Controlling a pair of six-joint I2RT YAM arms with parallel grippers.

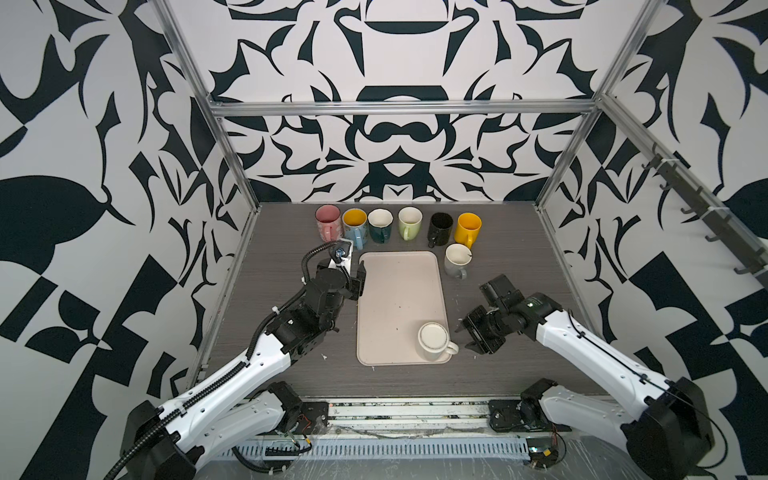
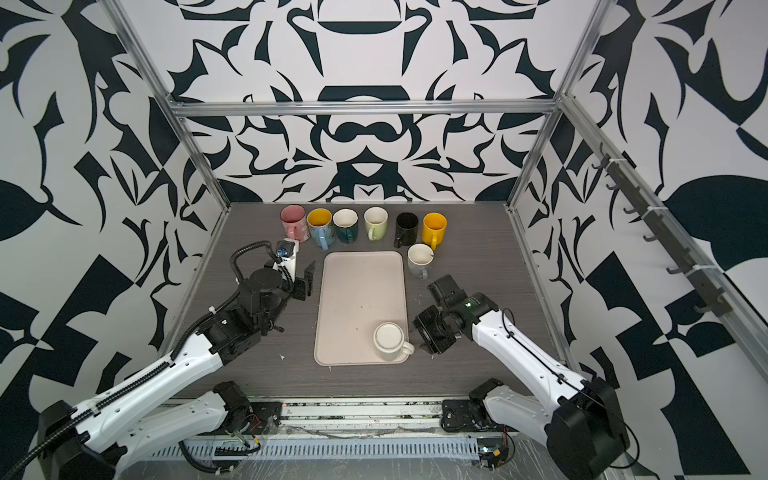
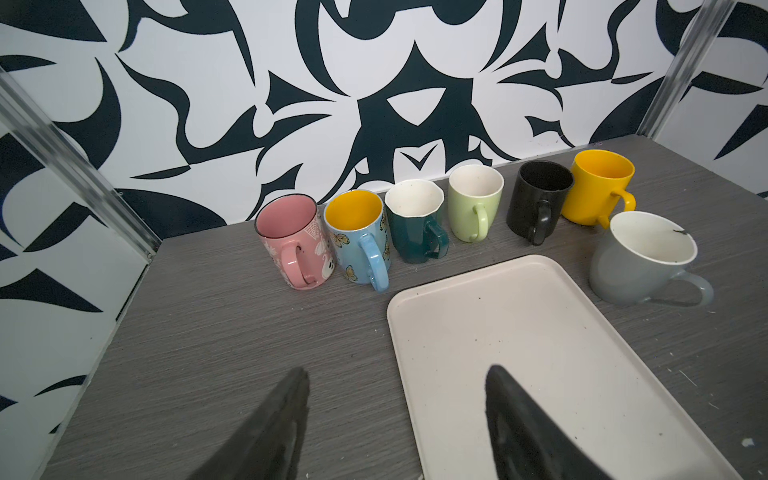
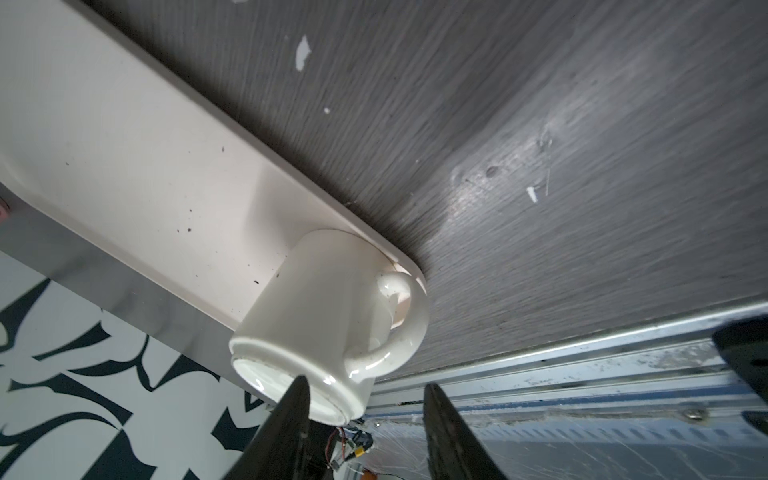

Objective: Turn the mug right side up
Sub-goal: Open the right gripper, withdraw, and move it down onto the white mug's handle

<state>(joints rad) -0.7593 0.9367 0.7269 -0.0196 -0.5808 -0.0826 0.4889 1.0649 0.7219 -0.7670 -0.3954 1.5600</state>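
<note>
Mug (image 1: 432,341) bottom-up on the tray (image 1: 395,291), both grippers empty.

In both top views the mug sits upside down on the tray's near right corner, handle (image 1: 451,347) pointing right. The right gripper (image 1: 465,338) hangs just beside that handle, jaws parted, clasping nothing. The left gripper (image 1: 359,282) hovers at the tray's far left edge. Six other mugs (image 1: 410,224) line the back of the table (image 1: 519,257), with a grey mug (image 1: 457,259) near the tray's far right corner (all mouth-up). The left wrist view has two dark fingers (image 3: 282,415) spread wide over table and tray edge, nothing between them. In the right wrist view the mug's base (image 4: 266,374) faces the camera and the jaws stand apart. One fingertip overlaps that base, and I cannot tell whether it touches.
</note>
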